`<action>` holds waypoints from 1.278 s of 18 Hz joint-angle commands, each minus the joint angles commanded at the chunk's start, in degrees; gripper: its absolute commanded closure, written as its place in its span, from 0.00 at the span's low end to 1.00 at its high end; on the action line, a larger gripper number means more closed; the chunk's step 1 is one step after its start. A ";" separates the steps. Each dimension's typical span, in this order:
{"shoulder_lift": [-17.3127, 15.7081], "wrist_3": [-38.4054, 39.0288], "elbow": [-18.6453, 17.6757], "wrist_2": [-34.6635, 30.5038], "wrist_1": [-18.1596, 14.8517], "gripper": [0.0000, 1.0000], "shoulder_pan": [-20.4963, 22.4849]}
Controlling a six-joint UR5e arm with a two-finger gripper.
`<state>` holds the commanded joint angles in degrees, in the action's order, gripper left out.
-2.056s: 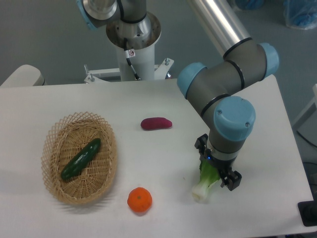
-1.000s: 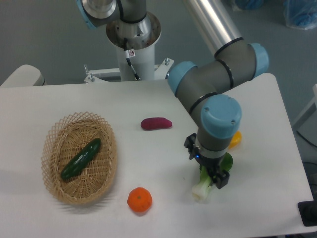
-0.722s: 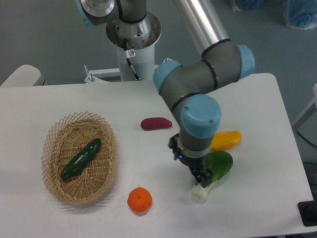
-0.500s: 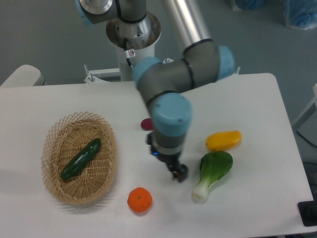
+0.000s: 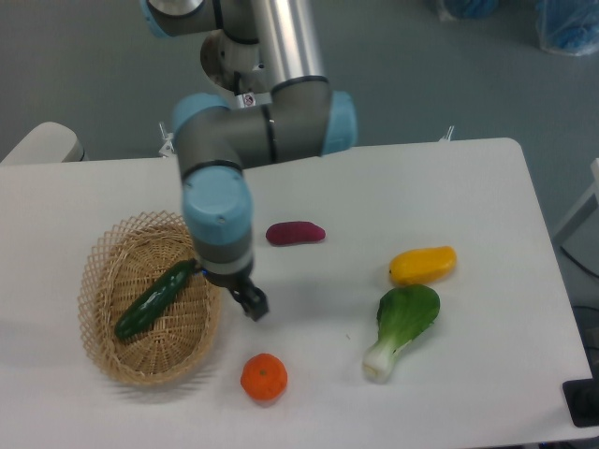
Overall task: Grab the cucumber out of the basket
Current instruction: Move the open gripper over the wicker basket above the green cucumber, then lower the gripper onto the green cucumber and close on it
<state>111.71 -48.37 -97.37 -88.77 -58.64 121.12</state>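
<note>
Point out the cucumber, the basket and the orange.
cucumber [image 5: 150,301], fixed camera, middle of its body
basket [image 5: 94,271], fixed camera, left looped rim
orange [image 5: 264,377], fixed camera, centre of the fruit

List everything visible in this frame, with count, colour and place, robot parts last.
basket: 1, light tan wicker, left side of table
cucumber: 1, dark green, lying diagonally in the basket
sweet potato: 1, purple-red, table centre
orange: 1, orange, front, right of the basket
yellow pepper: 1, yellow, right side
bok choy: 1, green with white stem, below the pepper
table: 1, white
arm: 1, grey and blue, over the basket's right edge
claw: 1, black, beside the basket rim; opening unclear
</note>
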 joint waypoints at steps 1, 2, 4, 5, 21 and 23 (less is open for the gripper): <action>0.00 1.94 -0.79 0.00 0.28 0.00 -0.53; 0.00 2.75 -1.58 0.00 0.37 0.00 -1.06; 0.09 4.15 -2.47 -0.17 0.89 0.00 -2.37; 0.52 5.73 -2.38 -0.26 0.98 0.00 -3.08; 5.89 16.99 -2.21 -0.18 5.99 0.01 -7.83; 5.89 17.25 -2.03 -0.18 5.99 0.25 -7.83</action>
<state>117.60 -31.12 -99.40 -88.95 -52.65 113.29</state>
